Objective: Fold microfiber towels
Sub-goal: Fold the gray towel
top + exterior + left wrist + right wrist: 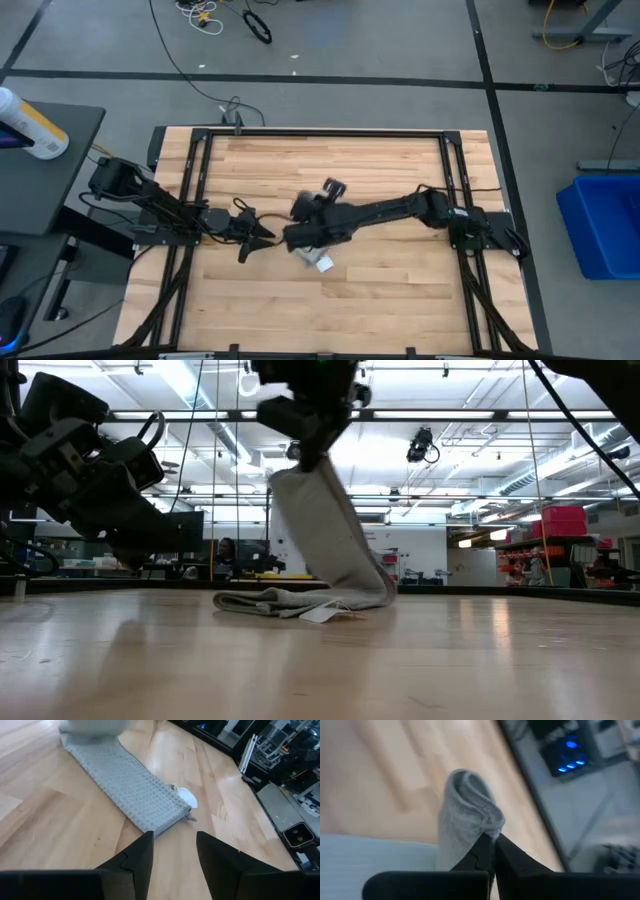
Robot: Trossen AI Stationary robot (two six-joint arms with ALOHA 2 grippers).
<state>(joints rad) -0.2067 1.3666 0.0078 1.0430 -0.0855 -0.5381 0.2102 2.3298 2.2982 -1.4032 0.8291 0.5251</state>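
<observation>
The light grey-blue towel [325, 530] is folded into a narrow strip. Its upper end is held up and its lower end [275, 601] lies bunched on the table, with the white tag [322, 616] beside it. My right gripper [305, 452] is shut on the towel's upper end, above the table's middle [303, 240]. My left gripper [174, 840] is open and empty, low over the table just left of the towel [262, 235]. Its fingers point at the strip's tagged end [165, 817]. My right gripper pinches the towel's raised end [487, 827] between its two shut fingertips, coming from above and pointing down. The cloth there is a rolled-over fold of several layers. The strip hangs slanting below the fingers, and its lower end [260, 601] rests on the table.
The wooden table top [380, 300] shows bare wood around the towel. Black frame rails [190, 180] run along its left, right and far sides. A blue bin [605, 220] stands off the table to the right.
</observation>
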